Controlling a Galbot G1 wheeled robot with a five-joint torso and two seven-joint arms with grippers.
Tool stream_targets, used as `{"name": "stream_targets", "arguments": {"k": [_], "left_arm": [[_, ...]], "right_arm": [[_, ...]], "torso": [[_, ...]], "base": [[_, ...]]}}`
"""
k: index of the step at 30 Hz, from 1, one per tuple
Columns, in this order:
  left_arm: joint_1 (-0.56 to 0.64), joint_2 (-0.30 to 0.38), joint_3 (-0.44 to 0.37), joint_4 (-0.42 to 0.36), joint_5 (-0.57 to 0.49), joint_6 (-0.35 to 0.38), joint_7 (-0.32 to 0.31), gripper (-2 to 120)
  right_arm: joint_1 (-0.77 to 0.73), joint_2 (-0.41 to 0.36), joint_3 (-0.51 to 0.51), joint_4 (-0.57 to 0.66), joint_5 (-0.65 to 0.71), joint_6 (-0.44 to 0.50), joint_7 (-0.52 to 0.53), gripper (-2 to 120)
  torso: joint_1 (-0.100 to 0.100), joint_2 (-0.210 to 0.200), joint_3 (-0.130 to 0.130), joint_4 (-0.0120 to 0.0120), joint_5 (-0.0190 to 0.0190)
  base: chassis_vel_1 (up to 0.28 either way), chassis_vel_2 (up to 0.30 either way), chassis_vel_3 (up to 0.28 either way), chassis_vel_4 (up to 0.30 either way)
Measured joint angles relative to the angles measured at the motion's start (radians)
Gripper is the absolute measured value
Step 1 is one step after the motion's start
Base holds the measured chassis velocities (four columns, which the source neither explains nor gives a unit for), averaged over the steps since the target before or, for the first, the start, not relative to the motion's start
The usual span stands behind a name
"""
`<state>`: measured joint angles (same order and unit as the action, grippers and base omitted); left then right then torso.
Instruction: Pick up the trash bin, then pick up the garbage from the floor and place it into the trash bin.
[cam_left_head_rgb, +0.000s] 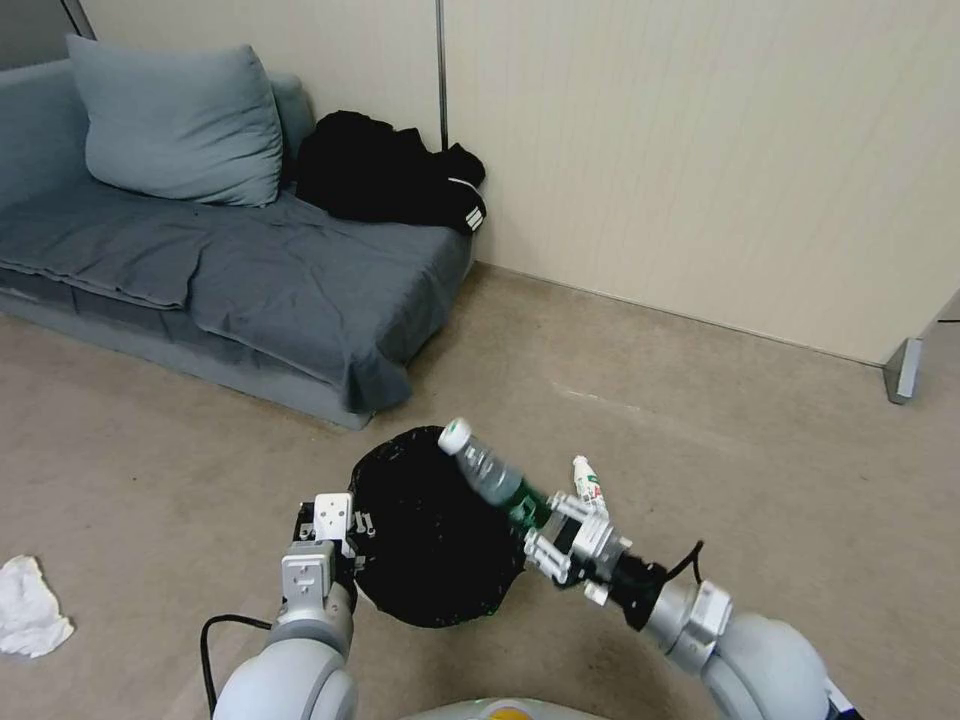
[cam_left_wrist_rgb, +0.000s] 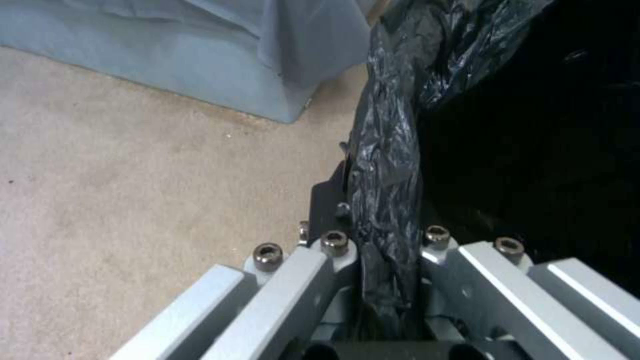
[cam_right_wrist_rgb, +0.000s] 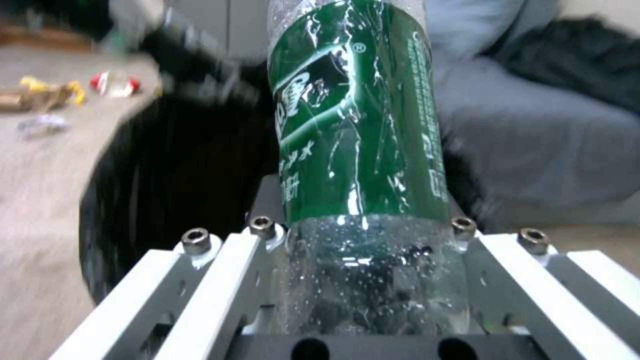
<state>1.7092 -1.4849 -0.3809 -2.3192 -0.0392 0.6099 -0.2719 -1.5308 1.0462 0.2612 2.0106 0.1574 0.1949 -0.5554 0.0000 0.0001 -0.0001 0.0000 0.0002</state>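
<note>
- Two grippers are at work over the tan floor (cam_left_head_rgb: 700, 420), one on each side of the trash bin (cam_left_head_rgb: 435, 535).
- The left gripper (cam_left_head_rgb: 345, 530) is clamped on the bin's rim at its left side; in the left wrist view its fingers (cam_left_wrist_rgb: 333, 265) pinch the folded black bag liner (cam_left_wrist_rgb: 387, 165) between them, and the bin is held up above the floor.
- The right gripper (cam_left_head_rgb: 545, 520) grips a clear plastic bottle (cam_left_head_rgb: 490, 470) with a green label near its base; in the right wrist view the bottle (cam_right_wrist_rgb: 357, 125) fills the gap between the fingers (cam_right_wrist_rgb: 220, 280).
- The bottle tilts, its white cap end up and out over the bin's black opening, its base at the bin's right rim.
- A second small bottle (cam_left_head_rgb: 588, 482), white with a red and green label, shows just beside the right gripper, on its far side.
- A crumpled white tissue (cam_left_head_rgb: 28, 608) lies on the floor well to the left of the bin.
- Yellow and red-white wrappers (cam_right_wrist_rgb: 80, 89) lie on the floor beyond the bin in the right wrist view.
- A grey sofa (cam_left_head_rgb: 250, 270) stands behind the bin, against the wall.
</note>
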Motion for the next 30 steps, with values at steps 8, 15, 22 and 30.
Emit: {"name": "stream_targets", "arguments": {"k": [8, 15, 22, 30], "left_arm": [[-0.004, -0.018, 0.029, 0.011, 0.013, 0.0, 0.0, 1], [-0.003, -0.026, 0.056, 0.019, 0.021, 0.001, 0.001, 1], [-0.003, -0.028, 0.064, 0.023, 0.024, 0.002, 0.0, 1], [-0.014, -0.03, 0.068, 0.034, 0.025, 0.002, 0.001, 1]], "right_arm": [[0.077, 0.036, -0.046, -0.094, -0.017, -0.013, -0.044, 24], [0.135, 0.077, -0.104, -0.152, -0.04, -0.032, -0.025, 24], [0.166, 0.092, -0.129, -0.167, -0.042, -0.048, 0.008, 50], [0.159, 0.086, -0.123, -0.156, -0.042, -0.053, 0.012, 78]], "torso": [[0.0, 0.0, 0.0, 0.0, -0.0002], [0.0, 0.0, 0.0, 0.0, -0.0002], [0.0, 0.0, 0.0, 0.0, -0.0003], [0.0, 0.0, 0.0, 0.0, -0.0003]], "base": [[0.0, 0.0, 0.0, 0.0], [0.0, 0.0, 0.0, 0.0], [0.0, 0.0, 0.0, 0.0], [0.0, 0.0, 0.0, 0.0]]}}
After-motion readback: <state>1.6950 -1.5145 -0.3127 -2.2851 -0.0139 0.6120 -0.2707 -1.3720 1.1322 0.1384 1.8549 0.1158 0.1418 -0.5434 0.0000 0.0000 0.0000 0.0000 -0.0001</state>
